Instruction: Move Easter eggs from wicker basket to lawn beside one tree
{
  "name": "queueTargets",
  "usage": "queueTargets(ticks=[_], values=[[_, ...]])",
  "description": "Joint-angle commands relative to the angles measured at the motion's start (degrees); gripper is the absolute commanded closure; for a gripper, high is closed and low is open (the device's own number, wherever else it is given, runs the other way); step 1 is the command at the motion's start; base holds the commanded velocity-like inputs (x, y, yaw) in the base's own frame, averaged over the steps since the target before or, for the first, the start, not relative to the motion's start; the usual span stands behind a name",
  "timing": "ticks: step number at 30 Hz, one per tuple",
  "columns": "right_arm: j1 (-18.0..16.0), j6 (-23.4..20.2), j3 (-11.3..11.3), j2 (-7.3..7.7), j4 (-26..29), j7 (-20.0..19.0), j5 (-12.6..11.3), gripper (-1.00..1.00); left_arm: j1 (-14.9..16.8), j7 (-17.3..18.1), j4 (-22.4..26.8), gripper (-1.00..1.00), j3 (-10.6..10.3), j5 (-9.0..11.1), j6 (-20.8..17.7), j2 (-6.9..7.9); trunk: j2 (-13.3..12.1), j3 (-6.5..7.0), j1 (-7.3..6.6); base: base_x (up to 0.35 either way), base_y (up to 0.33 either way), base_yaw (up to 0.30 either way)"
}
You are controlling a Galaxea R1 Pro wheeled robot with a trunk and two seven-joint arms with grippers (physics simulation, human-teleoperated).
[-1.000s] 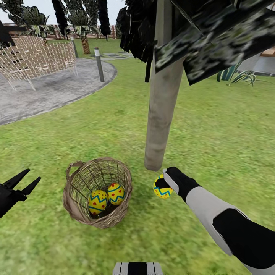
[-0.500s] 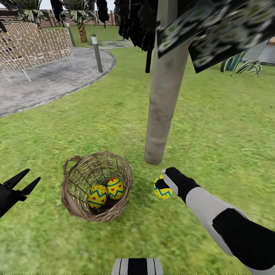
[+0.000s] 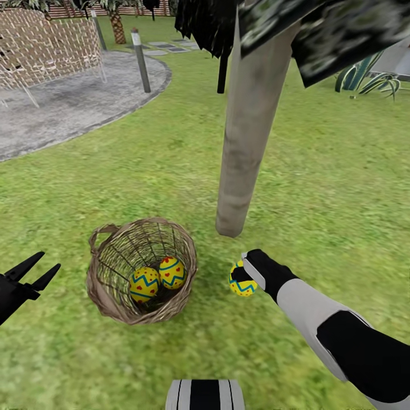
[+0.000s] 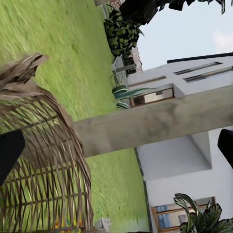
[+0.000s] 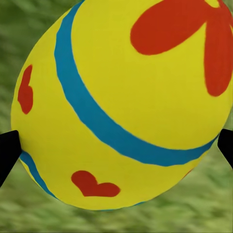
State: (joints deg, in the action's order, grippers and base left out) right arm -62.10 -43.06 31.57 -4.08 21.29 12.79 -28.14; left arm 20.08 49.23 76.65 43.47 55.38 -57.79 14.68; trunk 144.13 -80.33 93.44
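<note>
1. Easter eggs, small, yellow, painted with blue zigzag bands and red marks: three counted. Two lie touching in the bottom of the brown open-weave wicker basket (image 3: 142, 270), the left egg (image 3: 144, 285) and the right egg (image 3: 172, 272). The third egg (image 3: 242, 280) is outside the basket, above the grass, near the foot of the tree.
2. Right gripper (image 3: 244, 272): clenched on the third egg; in the right wrist view that egg (image 5: 121, 104) sits between the two black fingertips at the frame edges, over blurred grass.
3. Left gripper (image 3: 35, 272): released, its two black fingers spread, holding nothing, beside the basket and apart from it.
4. Basket: one, standing on the green lawn (image 3: 319, 171), with one loop handle visible at its left rim. In the left wrist view its weave (image 4: 43, 160) is cut off by the frame.
5. Tree: one thin grey-beige trunk (image 3: 246, 131), base just beyond the held egg; dark angular leaves (image 3: 319, 28) are cut off at the top.
6. Grey paved patio (image 3: 68, 108) with one pale lattice chair (image 3: 45, 51), partly cut off, and two grey posts (image 3: 140, 60).
7. White house wall (image 4: 179, 160), in the left wrist view behind the trunk.
</note>
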Motion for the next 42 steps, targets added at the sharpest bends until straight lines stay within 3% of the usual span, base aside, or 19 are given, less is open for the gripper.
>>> queueTargets(ticks=[1,4,8,10,17,42], values=[[0.0,-0.1,0.4,0.03,0.1,0.5,-0.6,1.0,0.0,0.2,0.0,-1.0,0.1,-0.1,-0.2,0.0,0.0,-0.27,0.01,0.0,0.0,0.0],[0.0,-0.1,0.4,0.03,0.1,0.5,-0.6,1.0,0.0,0.2,-0.1,-1.0,0.3,-0.2,-0.2,0.0,0.1,-0.93,0.09,0.0,0.0,0.0],[0.0,-0.1,0.4,0.03,0.1,0.5,-0.6,1.0,0.0,0.2,-0.3,-1.0,5.7,-0.3,-0.1,-0.15,0.1,-1.82,0.19,0.0,0.0,0.0],[0.0,-0.1,0.4,0.03,0.1,0.5,-0.6,1.0,0.0,0.2,-0.5,-1.0,6.8,-0.3,-0.1,-0.17,0.2,-2.26,0.24,0.0,0.0,0.0],[0.0,0.1,0.4,0.11,0.1,0.4,-0.5,1.0,0.0,0.2,-3.4,-1.0,7.5,-0.4,0.0,0.63,0.2,-3.81,0.42,0.0,0.0,0.0],[0.0,0.3,0.4,0.03,0.2,0.4,-0.5,1.0,0.0,0.2,-3.2,-1.0,7.4,-0.3,0.0,0.7,0.6,-9.35,1.07,0.0,0.0,0.0]])
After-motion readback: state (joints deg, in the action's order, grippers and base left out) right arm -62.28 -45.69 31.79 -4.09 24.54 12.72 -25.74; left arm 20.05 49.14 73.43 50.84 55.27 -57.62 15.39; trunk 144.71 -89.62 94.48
